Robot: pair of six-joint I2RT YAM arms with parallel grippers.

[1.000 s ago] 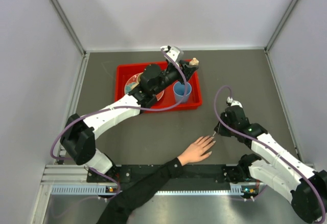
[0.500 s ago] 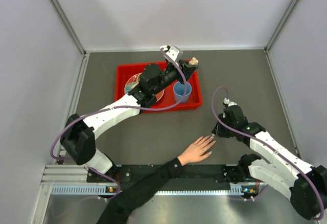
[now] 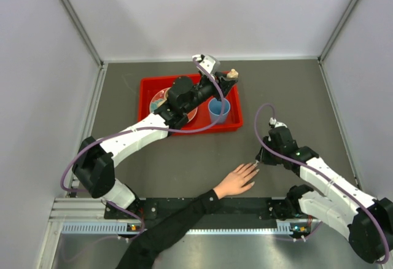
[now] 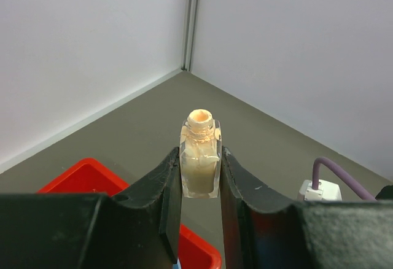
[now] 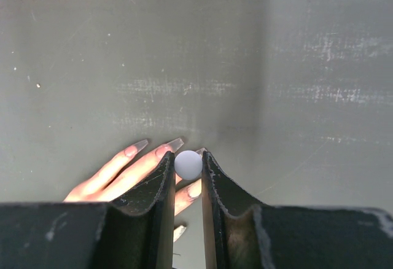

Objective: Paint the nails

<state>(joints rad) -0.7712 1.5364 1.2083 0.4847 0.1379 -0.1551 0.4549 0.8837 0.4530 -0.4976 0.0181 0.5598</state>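
A light-skinned hand [image 3: 236, 181] with a black sleeve lies flat near the table's front edge, fingers spread toward the right. Its long pale nails [image 5: 177, 143] show in the right wrist view. My right gripper [image 3: 259, 158] is shut on a brush's small white ball-shaped cap [image 5: 188, 164], right over the fingertips [image 3: 253, 170]; the brush tip is hidden. My left gripper [image 3: 230, 77] is shut on an open clear bottle of cream polish [image 4: 200, 158], held upright above the red tray's back right corner.
The red tray [image 3: 147, 88] at the back centre holds a blue cup [image 3: 218, 109] and a round plate [image 3: 161, 100]. Grey walls enclose the table on three sides. The right arm's purple cable [image 3: 264, 115] loops above its wrist.
The right arm has shifted very slightly, with its tip staying at the fingertips. The left arm and the hand have not moved.
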